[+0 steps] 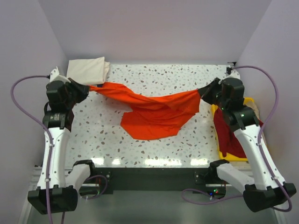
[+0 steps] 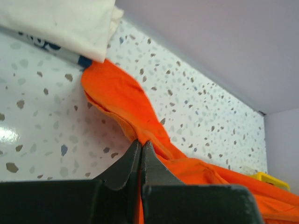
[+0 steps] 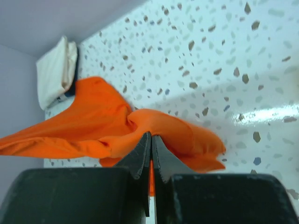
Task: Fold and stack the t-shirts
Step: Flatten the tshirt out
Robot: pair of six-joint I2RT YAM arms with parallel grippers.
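**Orange t-shirt strung between your 2 grippers above the table**

The speckled table (image 1: 117, 144) fills most of your top view, with a low wall along its far edge.

Your left arm (image 1: 52, 140) rises from its base at the near left and reaches up the left side, its wrist bent inward toward the middle. Your right arm (image 1: 252, 140) mirrors it on the right, with its wrist turned in toward the left.

The orange t-shirt (image 1: 154, 116) spans the table between the 2 wrists. Its upper edge is pulled into a sagging line from side to side. The rest of the cloth hangs down in a bunched fold whose lower part lies on the table at centre.

At the right edge, partly under your right arm, sits the yellow tray (image 1: 250, 101). The dark red t-shirt (image 1: 229, 137) is heaped in it.

The cream t-shirt (image 1: 86, 70) lies folded in the far left corner, just beyond your left wrist.

Your left gripper (image 1: 88, 88) is clamped tight on the left end of the orange cloth, fingertips meeting with fabric pinched between them. Your right gripper (image 1: 202, 92) is likewise closed hard on the right end, with orange cloth bunched at its tips.
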